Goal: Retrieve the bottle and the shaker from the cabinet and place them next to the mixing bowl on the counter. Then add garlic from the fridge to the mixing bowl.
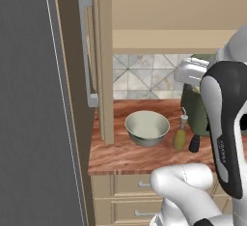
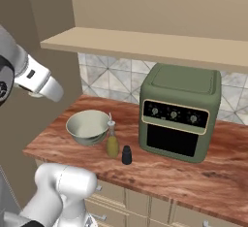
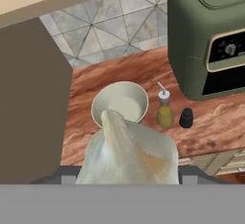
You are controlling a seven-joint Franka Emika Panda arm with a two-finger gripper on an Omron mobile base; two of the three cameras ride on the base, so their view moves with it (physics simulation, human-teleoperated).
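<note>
A big pale garlic bulb (image 3: 129, 153) fills the lower middle of the hand view and hides my fingertips; my gripper (image 1: 192, 82) looks shut on it. It hangs above the near rim of the grey-green mixing bowl (image 3: 103, 98) on the wooden counter. Right of the bowl (image 2: 87, 135) stand the yellow oil bottle (image 2: 112, 142) and the small dark shaker (image 2: 127, 155), both upright and close together. In the left base view the bowl (image 1: 147, 135), bottle (image 1: 180, 134) and shaker (image 1: 194, 143) sit below my hand.
A green toaster oven (image 2: 179, 114) stands on the counter (image 2: 160, 172) just right of the shaker. The grey fridge (image 1: 34, 123) is at the left, beside a tall wooden panel (image 1: 103, 61) with a long handle. A shelf (image 2: 145, 44) runs overhead.
</note>
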